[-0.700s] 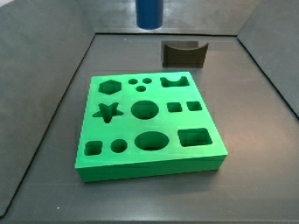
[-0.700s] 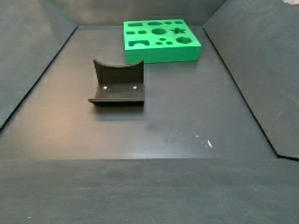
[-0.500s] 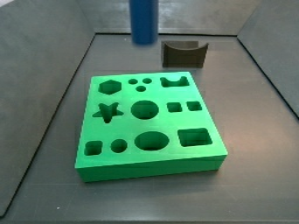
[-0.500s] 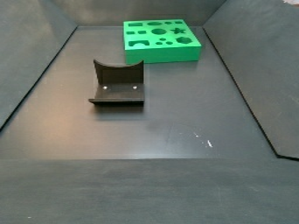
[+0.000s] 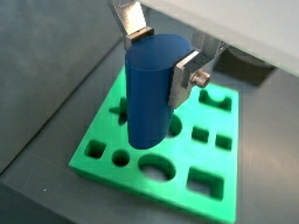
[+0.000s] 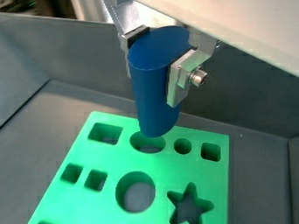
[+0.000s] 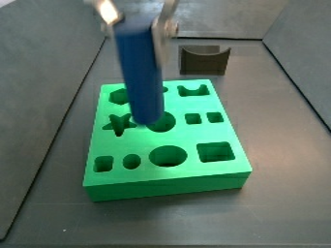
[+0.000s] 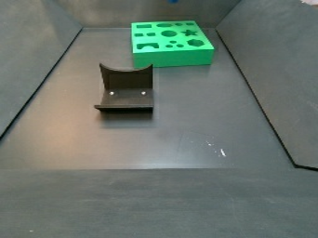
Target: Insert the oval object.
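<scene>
Dark bench below; my pincer [image 5: 162, 54] grips the oval object [image 5: 155, 87] above the green block [image 5: 111, 149], insertion not yet done.

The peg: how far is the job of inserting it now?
Done: the hand has gripped the blue peg and holds it upright. In hand: the peg hangs over the green block, its lower end near the round hole at the middle. Left: the oval hole is empty; the peg is not inserted.
</scene>
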Available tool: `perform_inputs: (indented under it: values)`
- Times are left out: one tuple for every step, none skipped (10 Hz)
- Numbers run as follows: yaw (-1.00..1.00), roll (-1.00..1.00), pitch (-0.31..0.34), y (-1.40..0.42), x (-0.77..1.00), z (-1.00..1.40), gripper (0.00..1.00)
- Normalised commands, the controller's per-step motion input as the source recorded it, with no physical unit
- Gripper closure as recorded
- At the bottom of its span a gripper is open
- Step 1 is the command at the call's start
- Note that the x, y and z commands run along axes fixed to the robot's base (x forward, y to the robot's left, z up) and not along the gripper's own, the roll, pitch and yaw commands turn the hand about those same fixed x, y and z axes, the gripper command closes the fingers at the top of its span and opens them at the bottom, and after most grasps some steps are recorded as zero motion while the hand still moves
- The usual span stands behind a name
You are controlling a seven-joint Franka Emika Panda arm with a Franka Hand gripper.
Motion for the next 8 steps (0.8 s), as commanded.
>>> perform_inputs:
  values:
    - [-0.68, 0.03, 0.000, -0.25, 0.37, -0.47, 1.00]
    - [-0.60, 0.10, 0.033, -0.16, 0.39, -0.31, 1.00]
    - [-0.59, 0.19, 0.086, -0.05, 0.32, -0.21, 1.00]
    - [-0.62, 0.23, 0.091, 0.00, 0.24, -0.18, 1.00]
    - [-0.69, 0.24, 0.093, 0.00, 0.13, -0.20, 1.00]
    - [-0.72, 0.27, 0.109, 0.00, 0.03, -0.17, 1.00]
    - [-0.81, 0.26, 0.073, 0.00, 0.00, -0.14, 1.00]
    - [-0.97, 0.20, 0.010, -0.03, -0.04, -0.08, 1.00]
